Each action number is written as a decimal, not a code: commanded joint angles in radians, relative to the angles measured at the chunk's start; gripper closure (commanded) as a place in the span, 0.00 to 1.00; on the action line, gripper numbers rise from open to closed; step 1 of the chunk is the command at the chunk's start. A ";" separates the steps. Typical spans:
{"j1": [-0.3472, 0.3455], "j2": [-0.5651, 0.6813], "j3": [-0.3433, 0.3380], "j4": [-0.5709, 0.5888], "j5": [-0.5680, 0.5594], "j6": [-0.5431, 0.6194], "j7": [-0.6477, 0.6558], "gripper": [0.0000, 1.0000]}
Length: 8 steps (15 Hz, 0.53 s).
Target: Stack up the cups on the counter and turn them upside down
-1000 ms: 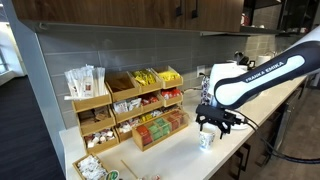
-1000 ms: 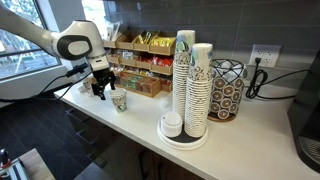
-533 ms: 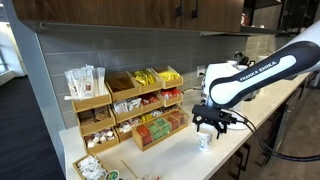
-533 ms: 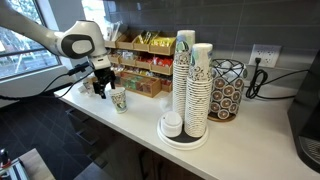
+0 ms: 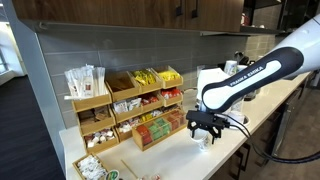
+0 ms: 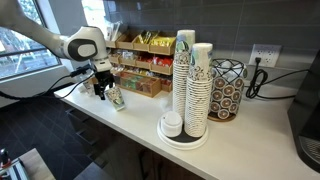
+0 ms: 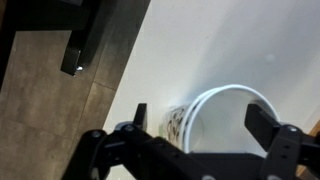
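One hand [image 6: 105, 92], fingers spread wide, left of centre in an exterior view, low over bench [image 6: 140, 114]. Just right, patterned cup [image 6: 116, 99] tilted on bench, rim between fingers in wrist view. Farther right, snack racks [image 6: 140, 62], tall cup stacks [image 6: 192, 85].

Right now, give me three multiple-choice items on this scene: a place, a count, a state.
1. Where is the patterned cup?
A. on a snack rack
B. on the counter under the gripper
C. in the wire basket

2. How many tall white cup stacks stand side by side?
A. one
B. four
C. two

3. The gripper's jaws are:
A. open
B. shut on the cup
C. shut on nothing

1 B, it leans on the counter beneath the jaws; 2 C, two columns rise together; 3 A, the wrist view shows the jaws apart, either side of the rim.
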<state>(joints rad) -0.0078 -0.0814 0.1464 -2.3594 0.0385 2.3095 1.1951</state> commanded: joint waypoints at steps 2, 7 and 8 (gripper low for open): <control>0.042 0.044 -0.013 0.046 0.009 -0.032 -0.011 0.00; 0.068 0.082 -0.013 0.072 0.029 -0.021 -0.027 0.00; 0.072 0.090 -0.014 0.076 0.038 -0.016 -0.034 0.00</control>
<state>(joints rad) 0.0428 -0.0271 0.1466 -2.3116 0.0468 2.3086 1.1912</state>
